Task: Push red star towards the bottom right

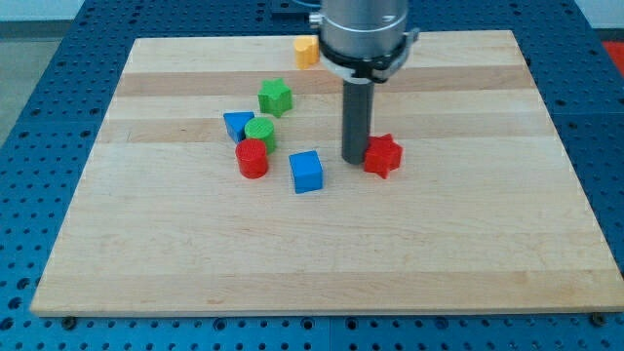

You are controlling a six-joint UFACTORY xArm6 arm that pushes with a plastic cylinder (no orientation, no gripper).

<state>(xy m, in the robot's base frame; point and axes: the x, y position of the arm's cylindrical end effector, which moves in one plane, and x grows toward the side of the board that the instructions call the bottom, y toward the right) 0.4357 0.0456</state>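
The red star (384,156) lies on the wooden board (322,253) a little right of the middle. My tip (355,160) stands right against the star's left side, touching or nearly touching it. The rod comes down from the view's top. The blue cube (306,172) sits just left of the tip.
A red cylinder (252,158), a green cylinder (260,132), a blue triangular block (236,125) and a green star (275,97) cluster left of the middle. A yellow block (306,51) lies near the top edge, partly behind the arm. Blue perforated table surrounds the board.
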